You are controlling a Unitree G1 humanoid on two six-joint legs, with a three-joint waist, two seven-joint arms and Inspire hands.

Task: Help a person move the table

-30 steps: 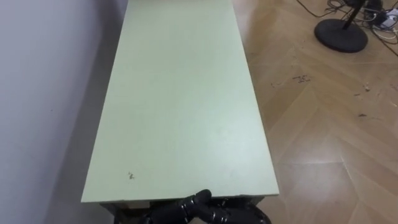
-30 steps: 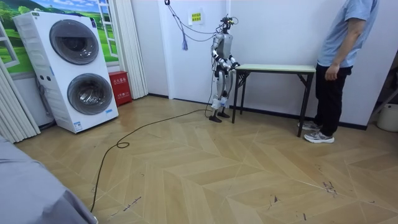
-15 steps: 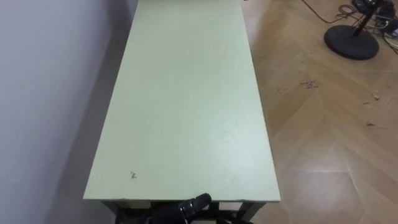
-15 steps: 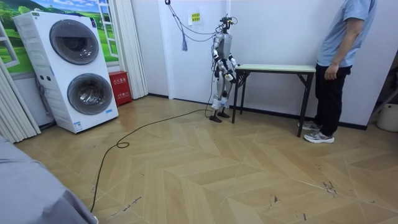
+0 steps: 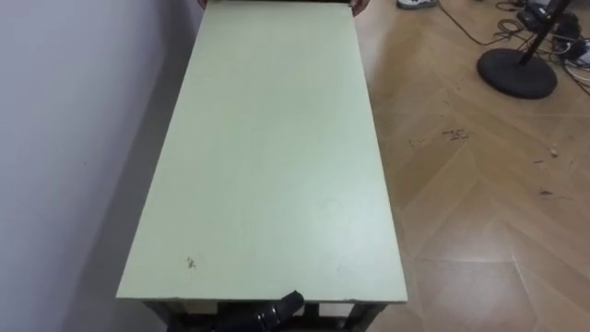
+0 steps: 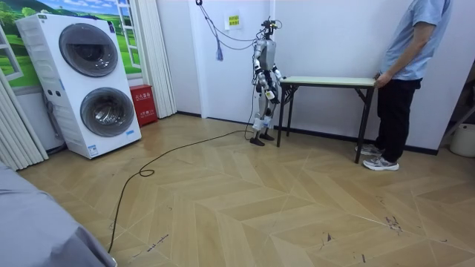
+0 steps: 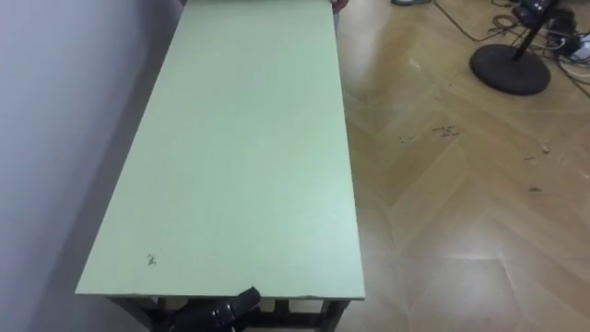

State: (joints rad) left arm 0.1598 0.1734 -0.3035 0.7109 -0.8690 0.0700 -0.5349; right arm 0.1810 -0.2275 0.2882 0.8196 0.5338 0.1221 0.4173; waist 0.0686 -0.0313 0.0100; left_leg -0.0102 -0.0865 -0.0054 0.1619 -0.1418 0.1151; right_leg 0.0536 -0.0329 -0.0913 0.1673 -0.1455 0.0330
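A long table (image 5: pixel 277 157) with a pale green top and dark legs stretches away from me along the wall. I stand at its near short end. My left hand (image 5: pixel 279 310) shows as dark fingers just under the near edge, with the tip in front of it. In the room view my right hand (image 6: pixel 274 77) is at the same end of the table (image 6: pixel 326 81), too small to read. A person (image 6: pixel 404 67) stands at the far end with a hand (image 6: pixel 379 76) on the tabletop. The person's fingertips (image 5: pixel 360 5) show at the far corner.
A white wall (image 5: pixel 64 138) runs close along the table's left side. Open wood floor lies to the right, with a round black stand base (image 5: pixel 516 72) and cables at the far right. Stacked washing machines (image 6: pixel 96 81) stand across the room.
The person has lifted a hand from the hip onto the table's far end. My right hand has dropped out of the eye view below the near edge. The camera has shifted slightly.
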